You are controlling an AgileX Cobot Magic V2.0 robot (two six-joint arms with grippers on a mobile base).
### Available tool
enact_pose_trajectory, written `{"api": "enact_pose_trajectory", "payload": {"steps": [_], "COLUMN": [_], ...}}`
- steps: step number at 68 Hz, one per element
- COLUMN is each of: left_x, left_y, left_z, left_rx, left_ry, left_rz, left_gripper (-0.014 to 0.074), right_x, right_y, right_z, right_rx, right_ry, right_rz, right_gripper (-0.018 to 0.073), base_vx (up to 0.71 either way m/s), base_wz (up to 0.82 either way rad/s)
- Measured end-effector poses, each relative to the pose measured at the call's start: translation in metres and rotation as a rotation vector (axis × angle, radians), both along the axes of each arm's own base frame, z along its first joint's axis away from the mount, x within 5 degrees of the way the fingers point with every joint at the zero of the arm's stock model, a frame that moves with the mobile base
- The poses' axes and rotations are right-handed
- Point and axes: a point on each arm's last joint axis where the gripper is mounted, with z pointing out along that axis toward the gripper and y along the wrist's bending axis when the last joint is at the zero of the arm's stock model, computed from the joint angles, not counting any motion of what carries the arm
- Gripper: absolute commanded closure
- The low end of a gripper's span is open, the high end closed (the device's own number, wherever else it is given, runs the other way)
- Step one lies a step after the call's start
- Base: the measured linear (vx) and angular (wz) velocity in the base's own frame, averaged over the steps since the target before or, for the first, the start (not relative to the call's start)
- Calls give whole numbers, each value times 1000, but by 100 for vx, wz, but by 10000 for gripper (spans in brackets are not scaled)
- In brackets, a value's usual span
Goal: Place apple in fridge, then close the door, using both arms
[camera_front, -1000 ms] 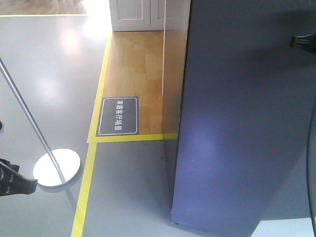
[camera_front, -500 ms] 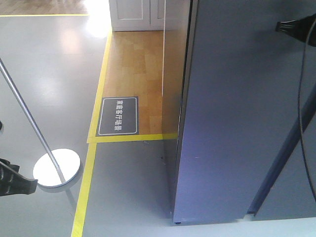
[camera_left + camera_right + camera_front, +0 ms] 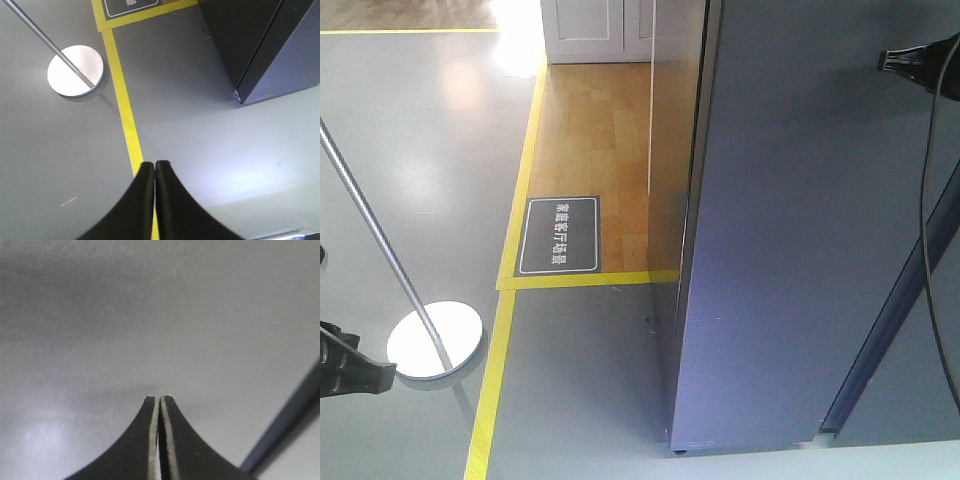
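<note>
Front view: the fridge [image 3: 760, 250] fills the right half of the frame, with its door [image 3: 800, 220] presenting a flat dark grey face that looks shut or very nearly so; a thin dark seam runs diagonally at lower right. The right gripper [image 3: 920, 65] sits at the upper right edge, at or just off the door face; contact cannot be confirmed. The left gripper [image 3: 350, 365] is at the lower left edge, well apart from the fridge, above the grey floor [image 3: 590, 380] near a round stand base [image 3: 435, 340]. The apple is not visible in any view; it is presumably inside the fridge.

Left wrist view: the left gripper [image 3: 155, 167] is clenched and empty, over the yellow floor line [image 3: 125, 120]. The fridge's lower corner is at upper right.

Right wrist view: the right gripper [image 3: 160, 400] is clenched on nothing, close to the door [image 3: 150, 315].

Risk, as judged: if the seam marks an unlatched door, a push that is too light would leave it ajar. The narrow fingertips could also skid along the smooth panel.
</note>
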Motion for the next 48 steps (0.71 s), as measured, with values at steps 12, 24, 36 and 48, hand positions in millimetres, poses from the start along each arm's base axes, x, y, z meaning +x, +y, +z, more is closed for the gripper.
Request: {"api": "enact_pose_trajectory", "payload": {"steps": [12, 24, 36, 48], "left_x": [0, 0, 0, 0], "left_y": [0, 0, 0, 0], "left_z": [0, 0, 0, 0], "left_rx": [0, 0, 0, 0], "left_ry": [0, 0, 0, 0], "left_rz": [0, 0, 0, 0], "left_gripper": [603, 603, 603, 603], "right_x": [-24, -61, -105, -162], "right_y": [11, 38, 65, 87], "right_z": [3, -10, -24, -36], "right_rx": [3, -28, -56, -55], "right_ry": [30, 117, 213, 296], "right_rz": [17, 97, 184, 262], "right_gripper": [563, 563, 563, 563], "base_vx": [0, 0, 0, 0], "base_wz": [0, 0, 0, 0]}}
